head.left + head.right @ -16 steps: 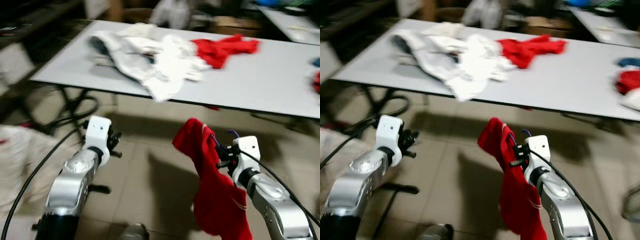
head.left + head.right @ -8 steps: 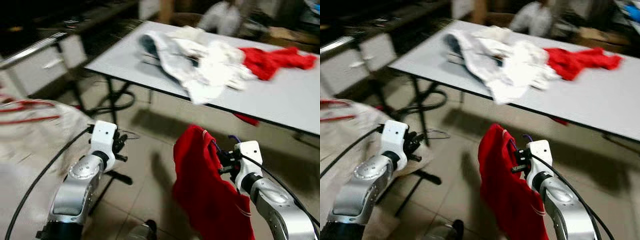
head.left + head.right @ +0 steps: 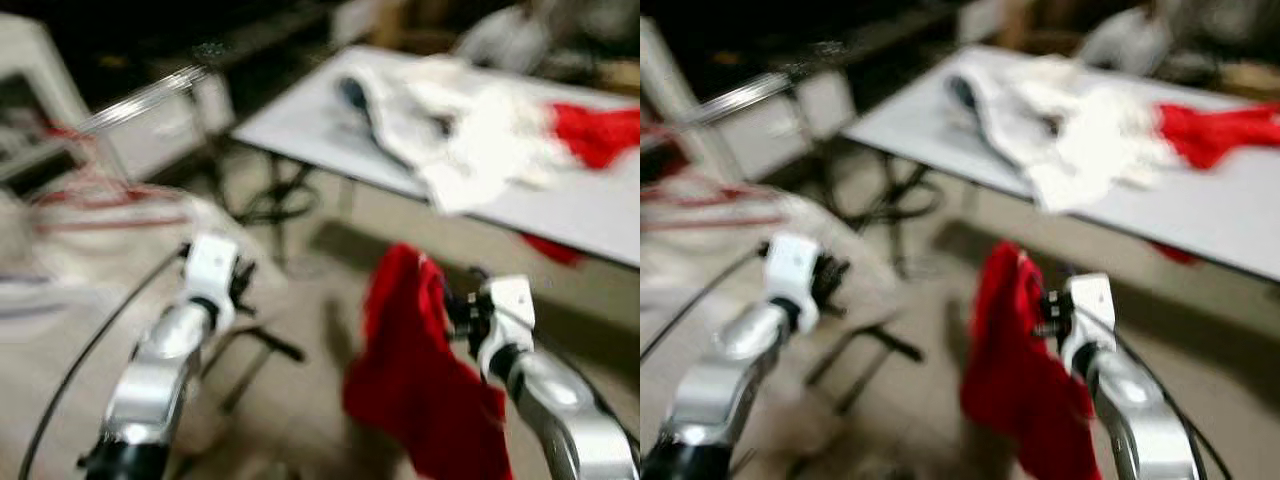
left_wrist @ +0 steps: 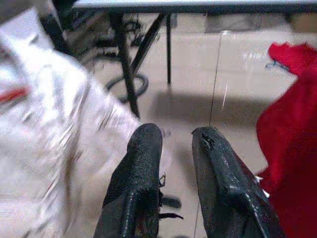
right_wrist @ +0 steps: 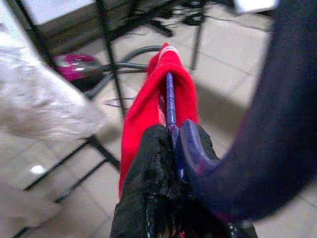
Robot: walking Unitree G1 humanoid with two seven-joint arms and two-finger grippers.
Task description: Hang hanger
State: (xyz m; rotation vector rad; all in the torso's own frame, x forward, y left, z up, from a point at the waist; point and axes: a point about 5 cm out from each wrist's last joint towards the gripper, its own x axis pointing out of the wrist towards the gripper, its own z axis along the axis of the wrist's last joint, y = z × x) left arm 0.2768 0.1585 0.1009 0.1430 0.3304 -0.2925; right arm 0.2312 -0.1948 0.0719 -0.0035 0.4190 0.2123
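Head views are blurred, so only rough shapes can be read. The right claw (image 3: pixel 1048 312) is held up in front of the robot, above the tiled floor (image 3: pixel 300 400). Its fingers are pressed tight together on the blue hanger (image 5: pixel 171 106), w/ no gap visible between them in the right wrist view. A red garment (image 3: pixel 420 380) is draped over the hanger and hangs down below the claw, free of the floor. In the wrist view the red cloth wraps around both sides of the thin blue bar.

The left claw (image 4: pixel 176 141) is raised on the robot's left side, well apart from the garment. Its two black fingers (image 4: pixel 143 158) stand slightly apart w/ a narrow gap and nothing is between them. Beyond them, pale cloth (image 4: pixel 44 134) hangs above the floor.

Farther ahead is a grey tabletop (image 3: pixel 300 120) on black legs. On it lie a heap of white clothes (image 3: pixel 470 120) and, to the right of it, a red cloth (image 3: pixel 600 130). At upper left there is probably a metal rail (image 3: pixel 140 100), approx. level w/ the tabletop, but the blur is too strong to be sure. Black cables (image 4: pixel 126 84) lie on the floor near the tabletop legs.
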